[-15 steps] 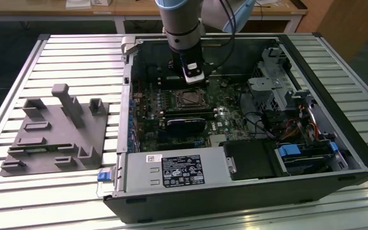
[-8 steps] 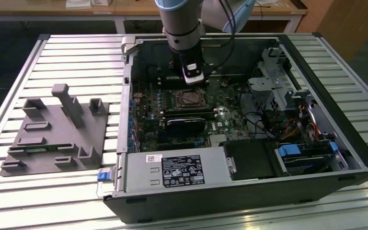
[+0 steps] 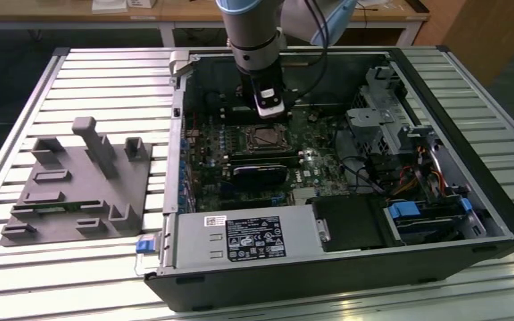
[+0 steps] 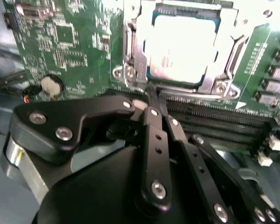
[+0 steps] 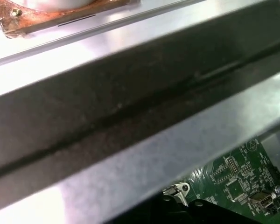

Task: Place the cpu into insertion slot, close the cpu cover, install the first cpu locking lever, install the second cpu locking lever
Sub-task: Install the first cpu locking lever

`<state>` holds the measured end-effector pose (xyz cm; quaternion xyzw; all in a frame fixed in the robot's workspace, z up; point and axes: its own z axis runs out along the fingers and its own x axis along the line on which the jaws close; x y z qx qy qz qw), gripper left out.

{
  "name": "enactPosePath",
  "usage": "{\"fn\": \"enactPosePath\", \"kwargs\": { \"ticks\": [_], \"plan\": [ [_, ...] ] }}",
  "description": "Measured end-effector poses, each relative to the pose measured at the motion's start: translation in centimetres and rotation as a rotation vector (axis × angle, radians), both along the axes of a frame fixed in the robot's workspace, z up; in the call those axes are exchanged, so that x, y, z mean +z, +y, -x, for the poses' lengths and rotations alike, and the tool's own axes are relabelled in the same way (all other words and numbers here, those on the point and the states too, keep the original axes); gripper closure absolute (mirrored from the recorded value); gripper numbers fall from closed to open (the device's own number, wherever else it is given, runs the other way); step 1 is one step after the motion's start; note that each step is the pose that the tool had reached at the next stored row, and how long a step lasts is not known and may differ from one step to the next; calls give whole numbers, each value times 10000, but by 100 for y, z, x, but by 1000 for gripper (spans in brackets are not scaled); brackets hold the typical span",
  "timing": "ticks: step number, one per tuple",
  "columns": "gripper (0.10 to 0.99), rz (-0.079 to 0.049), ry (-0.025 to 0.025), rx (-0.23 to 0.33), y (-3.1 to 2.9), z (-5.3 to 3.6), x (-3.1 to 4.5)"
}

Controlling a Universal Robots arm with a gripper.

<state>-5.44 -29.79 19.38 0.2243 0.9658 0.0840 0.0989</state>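
Glare hides print on cpu [image 4: 179, 46], seated in slot [image 3: 266, 137] with cover [image 4: 227, 32] down around it; gripper [image 4: 156, 95] fingers [image 4: 151, 123] clenched together, tips at cover edge, hiding part of it; memory slots [image 4: 214, 123] just beside, labelled power supply [image 3: 255, 239] well apart, case rail [image 5: 130, 116] close in first wrist view

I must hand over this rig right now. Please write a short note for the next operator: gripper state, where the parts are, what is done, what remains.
The gripper: black fingers closed together, nothing seen between them, tips close to the socket's edge, inside the open black computer case.
The small square silvery-grey cpu lies flat in the metal-framed insertion slot.
The thin silvery cpu cover lies down around the cpu's edges.
Done: cpu placed; cover appears closed.
Left: the two locking levers; I cannot tell whether either is latched.
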Motion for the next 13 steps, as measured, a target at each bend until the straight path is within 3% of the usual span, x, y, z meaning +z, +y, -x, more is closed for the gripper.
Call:
{"fn": "enactPosePath", "kwargs": {
  "ticks": [8,13],
  "plan": [
    [980,65,-16,-16,-1,1,-15],
    [980,9,-19,-17,0,0,-17]
  ]
}}
